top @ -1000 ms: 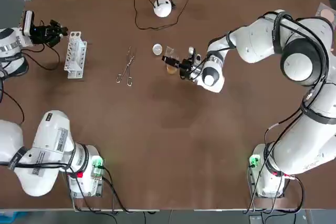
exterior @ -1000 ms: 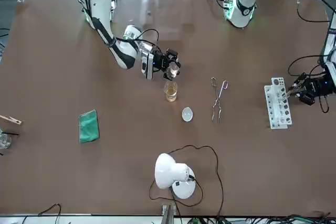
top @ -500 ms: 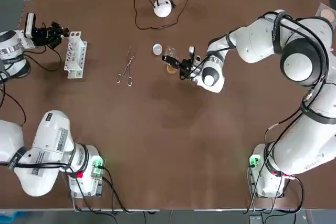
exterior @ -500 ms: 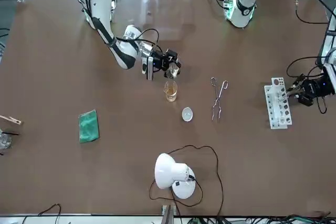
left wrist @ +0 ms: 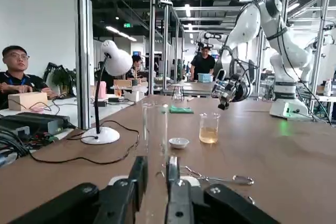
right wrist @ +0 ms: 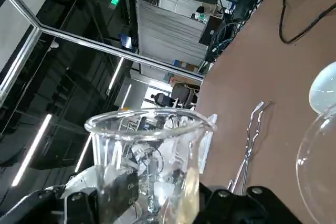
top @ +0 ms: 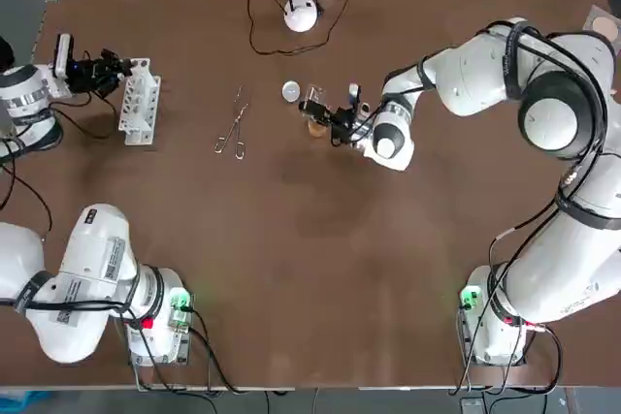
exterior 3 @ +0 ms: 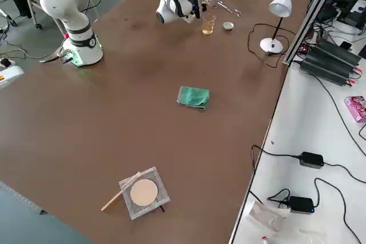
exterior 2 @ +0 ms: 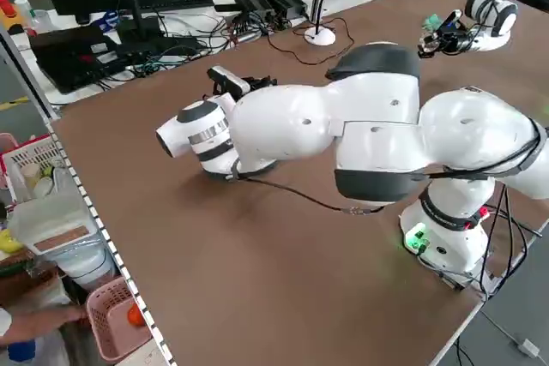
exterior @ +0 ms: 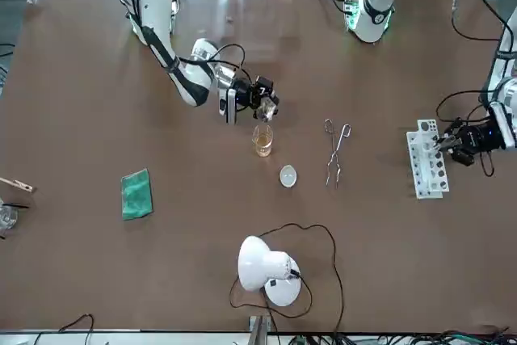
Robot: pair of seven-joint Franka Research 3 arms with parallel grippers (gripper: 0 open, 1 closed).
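Observation:
My right gripper [top: 317, 108] is shut on a small empty glass beaker [right wrist: 149, 163], holding it just above a standing beaker of amber liquid [exterior: 262, 140] near the table's middle. In the right wrist view the clear beaker fills the space between the fingers. At the far left of the table my left gripper [top: 109, 67] is shut on a glass test tube [left wrist: 156, 140], close beside the white test tube rack [top: 139, 101]. The left wrist view shows the tube upright between the fingers [left wrist: 180, 203].
Metal tongs [top: 233, 123] lie between the rack and the beakers. A small white dish [top: 290, 92] sits next to the amber beaker. A white desk lamp [top: 301, 15] with its cable stands behind. A green cloth [exterior: 136, 194] lies toward the right side.
My left gripper has moved with the test tube toward the rack. The right gripper with its beaker has shifted only slightly over the amber beaker.

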